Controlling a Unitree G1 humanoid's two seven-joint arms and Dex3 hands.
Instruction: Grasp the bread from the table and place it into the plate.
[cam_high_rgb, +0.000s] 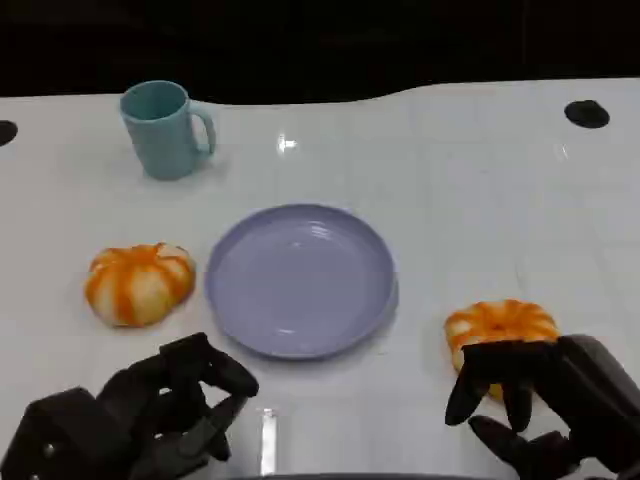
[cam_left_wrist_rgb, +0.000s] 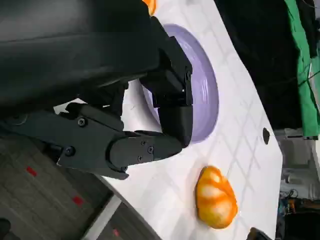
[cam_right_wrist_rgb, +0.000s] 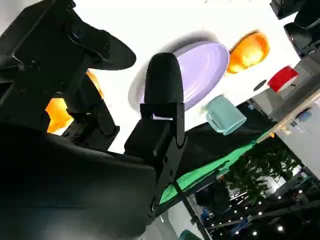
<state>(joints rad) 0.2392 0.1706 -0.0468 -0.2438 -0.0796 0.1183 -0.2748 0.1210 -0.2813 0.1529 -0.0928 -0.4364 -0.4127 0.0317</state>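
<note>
Risk of knocking right-side bread (cam_high_rgb: 499, 327) along worktop (cam_high_rgb: 480, 190), away from empty plate (cam_high_rgb: 300, 280): right hand (cam_high_rgb: 530, 395) nearly closed over it, nothing gripped; left hand (cam_high_rgb: 170, 410) loosely curled, empty.

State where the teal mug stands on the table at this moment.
In the head view the teal mug stands upright at the table's far left, beyond the purple plate and the left bread, apart from both.

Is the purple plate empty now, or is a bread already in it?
Empty. The purple plate shows only its bare surface; one bread lies left of it, the other bread right, both on the table.
</note>
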